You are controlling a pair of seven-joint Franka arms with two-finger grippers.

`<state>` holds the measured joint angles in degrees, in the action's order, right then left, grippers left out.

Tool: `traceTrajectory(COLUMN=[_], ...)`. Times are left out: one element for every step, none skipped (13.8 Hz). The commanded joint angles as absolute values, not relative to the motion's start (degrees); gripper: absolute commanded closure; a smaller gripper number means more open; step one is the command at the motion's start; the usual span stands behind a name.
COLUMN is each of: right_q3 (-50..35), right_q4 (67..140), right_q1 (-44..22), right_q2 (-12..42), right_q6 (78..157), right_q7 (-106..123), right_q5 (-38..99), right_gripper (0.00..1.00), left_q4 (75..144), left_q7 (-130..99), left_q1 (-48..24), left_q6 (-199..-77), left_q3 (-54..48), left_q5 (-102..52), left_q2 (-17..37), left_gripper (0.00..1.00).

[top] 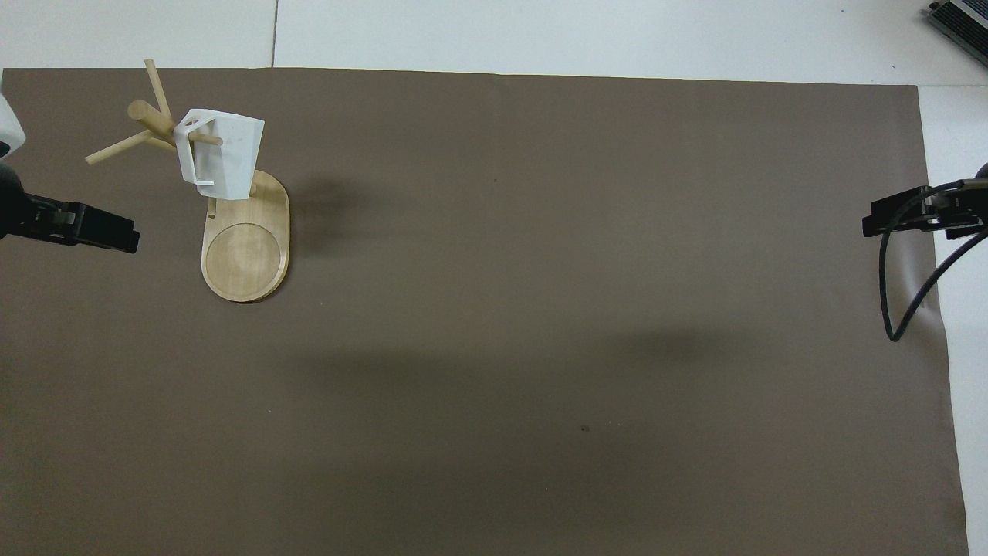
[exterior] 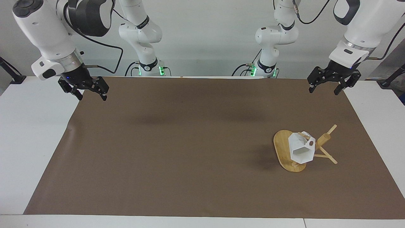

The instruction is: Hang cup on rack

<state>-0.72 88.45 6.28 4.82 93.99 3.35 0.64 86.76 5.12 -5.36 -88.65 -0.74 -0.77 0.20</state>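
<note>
Only thing in the way is the rack point(exterior: 289, 152) with the cup point(exterior: 301, 151) hanging on a peg, toward the left arm's end of the mat point(exterior: 177, 152). Its pegs poke out sideways. Around the rack, the mat is wide open.

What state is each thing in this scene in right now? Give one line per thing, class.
cup: hanging by its handle on a rack peg, off the mat.
rack: upright on the brown mat, toward the left arm's end.
left gripper: open, empty, raised over the mat's edge.
right gripper: open, empty, raised over the mat's edge.
</note>
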Motion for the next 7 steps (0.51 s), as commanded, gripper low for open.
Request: traceTrajectory(right_q3=[-0.97,-0.97,-0.97,-0.97,-0.97,-0.97,-0.97], right_q4=[89.47,89.47,89.47,89.47,89.47,89.47,89.47], right_q1=[6.33,6.33,6.33,6.33,6.33,6.33,6.33], right_q2=[3.78,3.78,3.78,3.78,3.78,3.78,3.78], right_q6=[93.69,93.69,93.69,93.69,93.69,93.69,93.69], right_q7=[2.55,2.55,2.55,2.55,2.55,2.55,2.55], right_q5=[0.09,0.09,0.09,0.09,0.09,0.09,0.09], right_gripper=[0.0,0.0,0.0,0.0,0.0,0.0,0.0], left_q4=[86.39,86.57,86.92,88.05,88.59,89.03,89.12], left_q7=[5.36,5.54,5.36,5.27,5.19,5.1,5.18], left_q1=[-7.03,-6.51,-6.5,-6.5,-6.5,-6.5,-6.5], left_q6=[-86.4,-86.31,-86.57,-86.83,-86.92,-87.18,-87.1], left_q3=[1.06,0.97,0.88,0.88,0.97,0.97,1.05], left_q5=[-0.88,-0.88,-0.88,-0.88,-0.88,-0.88,-0.88], left_q2=[-0.79,-0.79,-0.97,-1.49,-1.67,-1.76,-2.02], left_gripper=[0.0,0.0,0.0,0.0,0.0,0.0,0.0])
